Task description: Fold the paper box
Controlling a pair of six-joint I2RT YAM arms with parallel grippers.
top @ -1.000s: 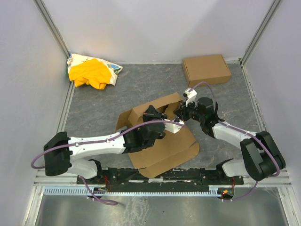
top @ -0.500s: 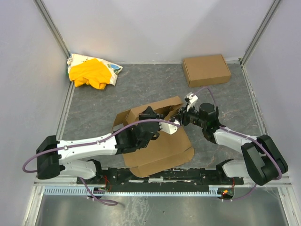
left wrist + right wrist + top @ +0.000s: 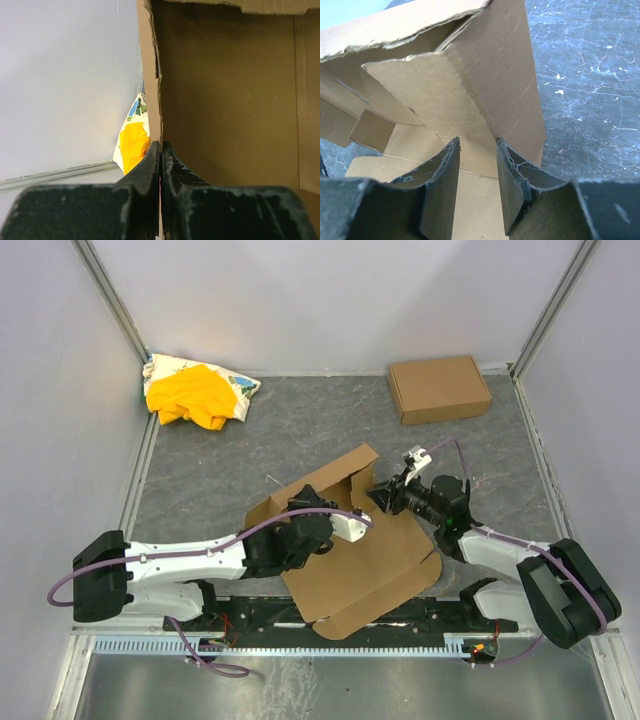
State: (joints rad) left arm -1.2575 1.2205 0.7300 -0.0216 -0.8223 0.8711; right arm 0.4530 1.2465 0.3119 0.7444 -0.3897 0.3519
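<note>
The paper box [image 3: 375, 560] is a brown die-cut sheet lying partly folded in the middle of the table, with its far wall [image 3: 335, 475] raised. My left gripper [image 3: 306, 508] is shut on the edge of a standing side wall [image 3: 156, 75]; the cardboard runs straight down between the closed fingertips [image 3: 160, 146]. My right gripper [image 3: 387, 496] is at the box's right side and stands open [image 3: 478, 143]. Nothing is between its fingers [image 3: 512, 155]. Past them I see the box floor [image 3: 445, 135] and an upright wall [image 3: 495, 70].
A ready-made brown cardboard box [image 3: 440, 388] sits at the far right corner. A yellow-and-white cloth heap [image 3: 196, 390] lies at the far left, also showing past the held wall [image 3: 134, 140]. Grey walls close the table on three sides.
The right gripper has opened, let go of the flap and drawn back slightly. The left arm has pulled the sheet nearer and turned it, so its near corner has swung to the right.
</note>
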